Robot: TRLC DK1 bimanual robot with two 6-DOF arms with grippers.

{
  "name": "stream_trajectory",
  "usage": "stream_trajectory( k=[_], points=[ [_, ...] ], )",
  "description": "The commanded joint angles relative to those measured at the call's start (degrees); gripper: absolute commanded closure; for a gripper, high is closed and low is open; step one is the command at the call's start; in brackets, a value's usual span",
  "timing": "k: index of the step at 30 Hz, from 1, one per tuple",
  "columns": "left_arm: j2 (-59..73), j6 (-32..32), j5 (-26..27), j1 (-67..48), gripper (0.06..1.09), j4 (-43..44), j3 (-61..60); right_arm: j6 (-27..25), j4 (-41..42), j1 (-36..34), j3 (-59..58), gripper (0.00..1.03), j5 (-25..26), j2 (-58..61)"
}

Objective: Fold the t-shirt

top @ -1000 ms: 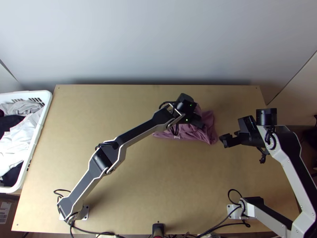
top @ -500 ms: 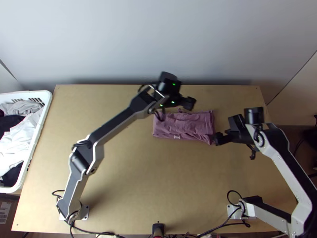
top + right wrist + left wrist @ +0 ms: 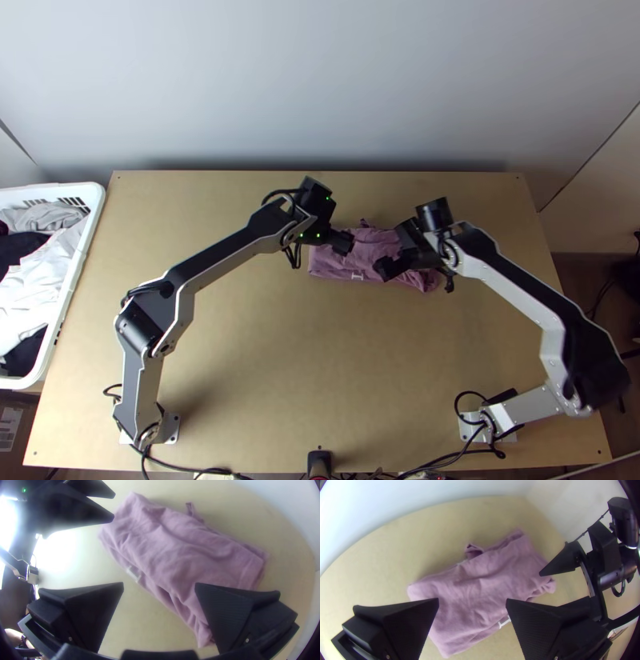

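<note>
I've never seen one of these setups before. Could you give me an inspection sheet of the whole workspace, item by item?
Surface: light wooden table.
Job's things: one mauve t-shirt, folded into a rough, wrinkled rectangle toward the table's far side; a small flap sticks out at its far edge.
Clutter: white basket of clothes beside the table's left side.
Hands: left hand and right hand both open above the t-shirt, holding nothing.
Cables: black cables along the near edge, with loops at both arms' bases.
Surroundings: pale wall beyond the far edge.
</note>
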Motion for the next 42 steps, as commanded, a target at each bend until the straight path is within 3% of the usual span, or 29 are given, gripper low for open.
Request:
stream_trajectory(
  k=[1, 6, 11, 16, 24, 33, 42],
  points=[
    [5.54, 1.02, -1.78, -0.5, 0.11, 2.06, -2.36, -0.54, 4.92, 0.86, -1.64, 0.03, -0.05, 8.98],
    [8.35, 1.29, -2.39, -0.5, 0.11, 2.06, -2.01, -1.86, 5.18, -0.2, -3.67, 0.03, -0.05, 9.86],
    [7.56, 1.29, -2.66, -0.42, 0.11, 0.91, 0.45, -1.51, 3.87, -1.34, -1.73, 0.03, -0.13, 2.39],
    [2.55, 0.41, -2.66, -0.42, 0.11, -4.27, 7.48, -2.65, -4.22, -0.29, 7.15, 0.03, -0.57, -1.39],
    [-6.77, -0.38, -3.62, 0.81, 0.11, -12.62, 14.69, -4.94, -6.07, 2.0, 18.13, 0.03, -0.57, 11.88],
    [-15.64, -0.91, -5.64, 2.92, 0.11, -18.16, 15.75, -5.2, -1.5, 2.61, 13.39, 0.03, -0.05, 18.21],
    [-22.32, -1.0, -10.65, 6.53, 0.11, -19.56, 15.57, -5.38, 1.84, 2.26, 11.45, 0.03, 4.26, 20.76]
  ],
)
